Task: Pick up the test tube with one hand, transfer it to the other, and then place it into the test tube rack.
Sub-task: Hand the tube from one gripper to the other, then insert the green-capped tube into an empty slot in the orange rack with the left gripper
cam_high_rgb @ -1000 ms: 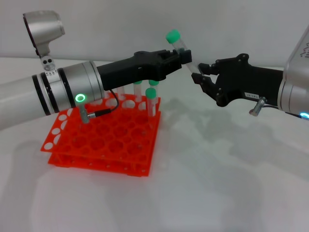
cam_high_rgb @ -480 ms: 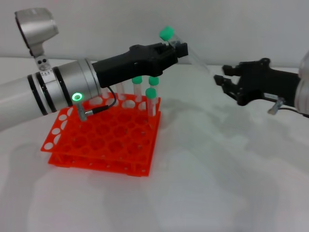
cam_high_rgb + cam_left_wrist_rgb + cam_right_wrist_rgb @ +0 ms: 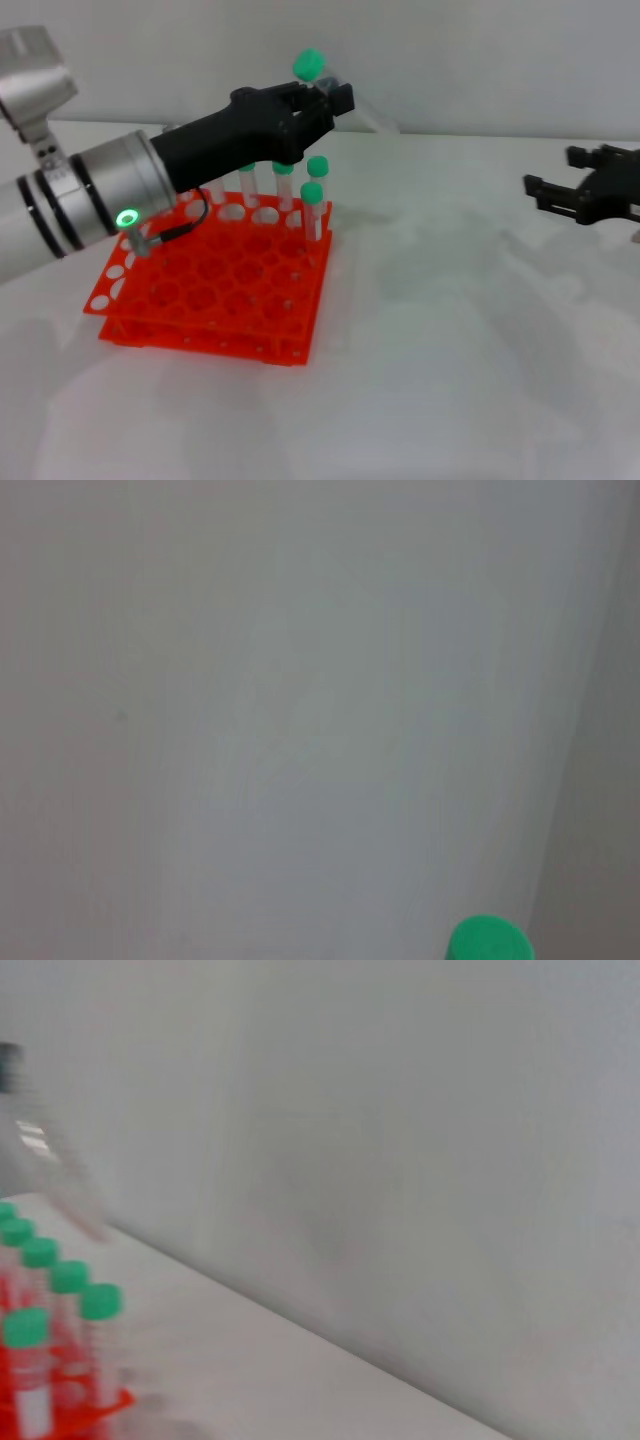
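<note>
Here the left gripper point(image 3: 335, 97), jaws closed on the test tube point(image 3: 345, 92), holds it tilted above the far edge of the test tube rack point(image 3: 215, 285), green cap point(image 3: 309, 64) uppermost and clear body slanting down toward the robot's right. The orange-red rack rests on the white worktop point(image 3: 450, 350), with several other green-capped tubes point(image 3: 313, 205) standing upright along its far side. The right gripper point(image 3: 560, 190), jaws open, hangs well apart at the right edge.
</note>
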`<state>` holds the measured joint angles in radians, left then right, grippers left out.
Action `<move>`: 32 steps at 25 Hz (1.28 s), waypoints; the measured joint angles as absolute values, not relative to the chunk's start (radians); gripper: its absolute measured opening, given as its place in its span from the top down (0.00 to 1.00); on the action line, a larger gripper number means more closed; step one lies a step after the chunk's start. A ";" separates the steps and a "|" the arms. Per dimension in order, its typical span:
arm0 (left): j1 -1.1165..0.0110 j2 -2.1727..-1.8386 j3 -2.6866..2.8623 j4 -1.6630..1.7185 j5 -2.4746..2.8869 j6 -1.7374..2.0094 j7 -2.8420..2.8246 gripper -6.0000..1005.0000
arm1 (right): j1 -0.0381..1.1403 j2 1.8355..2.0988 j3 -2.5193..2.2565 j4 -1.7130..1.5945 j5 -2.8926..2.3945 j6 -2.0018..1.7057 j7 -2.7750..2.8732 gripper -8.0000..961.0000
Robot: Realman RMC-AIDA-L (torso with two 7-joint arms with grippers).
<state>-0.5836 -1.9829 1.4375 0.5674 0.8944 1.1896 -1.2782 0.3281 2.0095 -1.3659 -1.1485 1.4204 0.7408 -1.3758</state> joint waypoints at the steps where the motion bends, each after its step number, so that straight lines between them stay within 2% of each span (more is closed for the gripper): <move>1: -0.557 -1.987 1.438 0.593 0.897 1.190 -1.256 0.80 | 0.328 2.009 -1.356 -1.136 1.422 0.741 -1.378 0.42; 6: -0.401 -2.018 1.417 0.756 0.896 1.191 -1.217 0.80 | 0.330 2.010 -1.334 -1.105 1.421 0.738 -1.383 0.28; 10: -0.283 -2.064 1.331 0.858 0.943 1.186 -1.213 0.80 | 0.335 2.010 -1.328 -1.092 1.417 0.736 -1.384 0.13; 16: -0.202 -2.075 1.266 0.879 0.966 1.173 -1.234 0.80 | 0.338 2.009 -1.328 -1.091 1.417 0.740 -1.387 0.11; 22: -0.203 -2.078 1.255 0.833 0.968 1.119 -1.236 0.80 | 0.349 2.010 -1.336 -1.090 1.417 0.743 -1.386 0.11; 32: -0.329 -2.074 1.261 0.665 0.990 1.033 -1.250 0.80 | 0.353 2.012 -1.340 -1.091 1.423 0.746 -1.376 0.11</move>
